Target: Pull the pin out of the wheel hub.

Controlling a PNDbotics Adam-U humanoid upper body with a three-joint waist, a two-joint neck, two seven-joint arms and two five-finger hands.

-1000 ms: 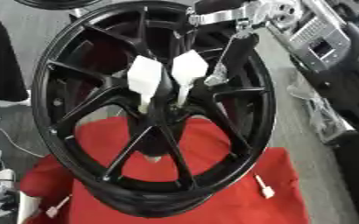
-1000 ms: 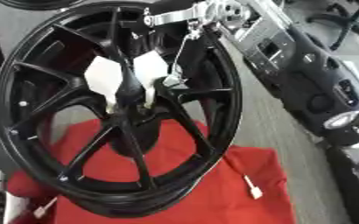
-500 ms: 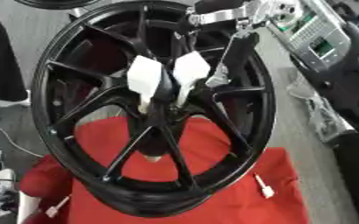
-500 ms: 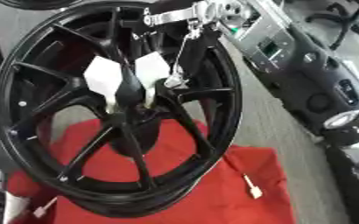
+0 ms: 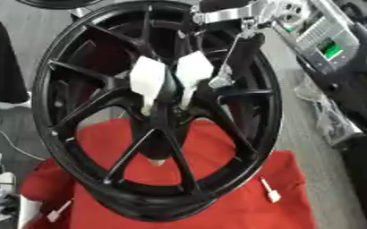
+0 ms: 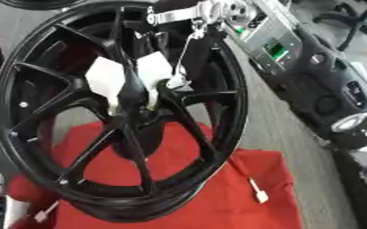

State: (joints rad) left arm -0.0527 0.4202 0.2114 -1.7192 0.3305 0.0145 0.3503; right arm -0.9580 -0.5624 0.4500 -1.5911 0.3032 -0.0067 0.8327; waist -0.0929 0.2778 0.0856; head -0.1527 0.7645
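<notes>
In the left eye view a large black multi-spoke alloy wheel (image 5: 77,112) lies face up over a red cloth (image 5: 226,210), seen at a slant from above, the near side of its barrel showing below the front lip. Two white pins with broad flat heads sit in the hub at the wheel's centre, side by side, stems pointing down: the left white pin (image 5: 147,82) and the right white pin (image 5: 194,71). The robot's right hand (image 5: 220,80), black with silver joints, comes in from the upper right over the top of the rim. A slim part of it runs down across the spokes and ends in a silvery tip just beside the right white pin's head. Whether the hand touches or grasps that pin cannot be told. A small loose white pin (image 5: 270,192) lies on the cloth near its right edge, and another small white piece (image 5: 57,214) lies at the cloth's lower left corner

In the right eye view the two pins show seated in the hub, the hand's tip beside the right one. At the upper right is the robot's own right arm, a grey housing with green showing in it, and to its right a dark curved part above the grey floor
</notes>
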